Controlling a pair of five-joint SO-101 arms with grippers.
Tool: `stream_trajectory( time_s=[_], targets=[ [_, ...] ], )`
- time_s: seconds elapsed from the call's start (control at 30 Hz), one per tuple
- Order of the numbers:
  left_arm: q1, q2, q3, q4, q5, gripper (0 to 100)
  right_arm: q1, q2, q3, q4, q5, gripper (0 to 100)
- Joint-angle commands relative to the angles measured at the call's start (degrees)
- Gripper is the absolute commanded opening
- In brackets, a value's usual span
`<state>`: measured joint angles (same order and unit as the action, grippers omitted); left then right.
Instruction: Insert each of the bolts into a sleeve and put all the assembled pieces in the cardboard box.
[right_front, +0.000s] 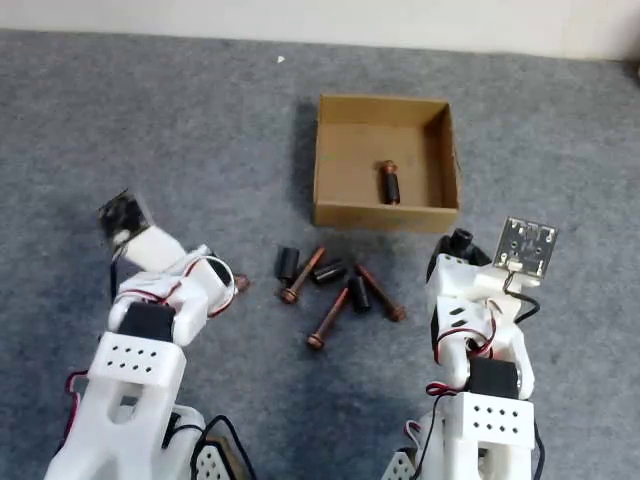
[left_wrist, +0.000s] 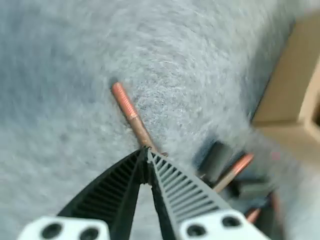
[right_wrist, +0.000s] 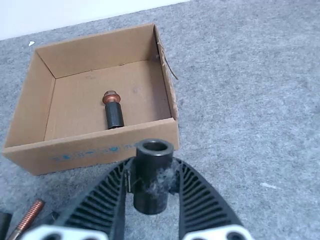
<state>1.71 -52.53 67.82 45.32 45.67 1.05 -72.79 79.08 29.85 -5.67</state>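
Bolt (left_wrist: 131, 114), copper, lies just beyond the closed tips of the left gripper (left_wrist: 147, 156), toward the left side of the grey carpet (right_front: 150, 120). Black sleeve (right_wrist: 150, 197) is clamped upright in the right gripper (right_wrist: 152, 170), near the front wall of the cardboard box (right_front: 385, 215). One assembled piece (right_front: 389, 182) is noted mid-floor inside. Loose bolts and sleeves (right_front: 335, 285) are scattered just before that wall.
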Motion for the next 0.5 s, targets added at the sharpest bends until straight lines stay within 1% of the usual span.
stream_trajectory(
  time_s=[0.0,0.17,0.2,0.33,0.37,0.47],
  targets=[
    [-0.8,-0.8,-7.6,8.9,-29.6,3,0.7,-1.5,-0.6,-2.2,-0.4,0.5],
    [-1.0,-0.6,-9.0,13.6,-55.5,4,0.7,-1.5,-0.6,-2.2,-0.4,0.5],
    [-1.1,-0.5,-9.0,14.1,-59.0,5,0.7,-1.5,-0.6,-2.2,-0.4,0.5],
    [-1.4,-0.3,-10.2,15.1,-62.5,8,0.8,-1.5,-0.6,-2.2,-0.4,0.5],
    [-1.2,0.1,-10.9,16.3,-65.1,8,0.8,-1.5,-0.6,-2.2,-0.4,0.5],
    [0.0,4.2,-14.7,20.8,-76.2,8,0.8,-1.5,-0.6,-2.2,-0.4,0.5]
  ],
)
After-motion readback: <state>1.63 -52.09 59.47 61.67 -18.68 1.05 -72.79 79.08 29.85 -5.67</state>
